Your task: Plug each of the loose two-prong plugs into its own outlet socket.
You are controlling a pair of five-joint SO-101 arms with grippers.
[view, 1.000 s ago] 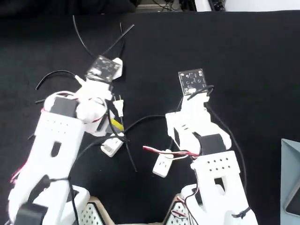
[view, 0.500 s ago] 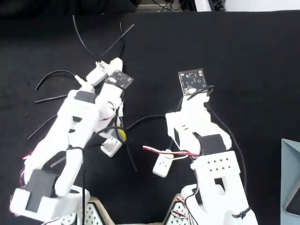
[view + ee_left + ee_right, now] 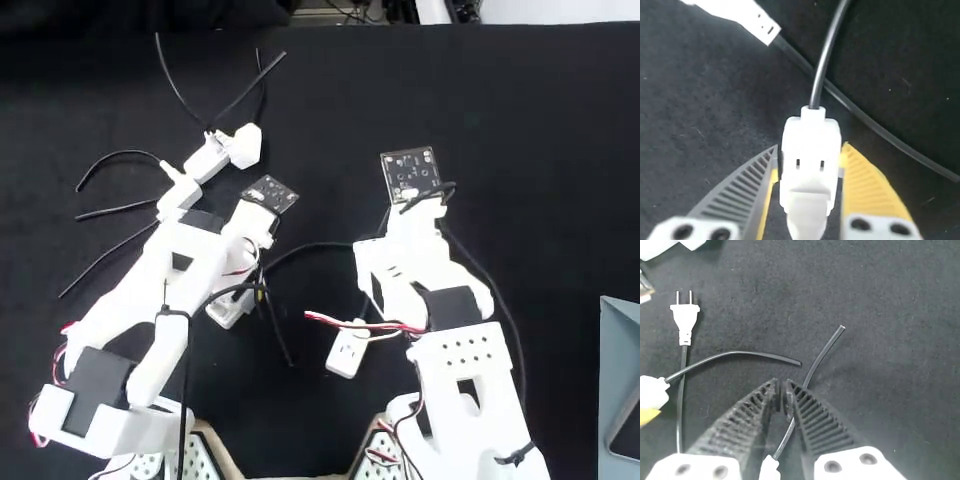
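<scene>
Yellow-padded left gripper (image 3: 810, 149) was clamped on a socket (image 3: 809, 172); over the last second its arm (image 3: 160, 300) had dropped and drawn back to it. Beside that socket a plug (image 3: 684, 317) lay loose, unplugged. Farther from the socket, the right gripper (image 3: 781, 387) was shut, empty, above a thin cord (image 3: 821, 357), unmoved. Mating seemed next.

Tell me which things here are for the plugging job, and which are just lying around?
For the job:
- loose two-prong plug
- white socket, between the left arm's jaws
- second socket
- black cable, below the right arm's empty jaws

Just lying about:
- grey box at the table's edge
- tangled wires beyond the table
</scene>
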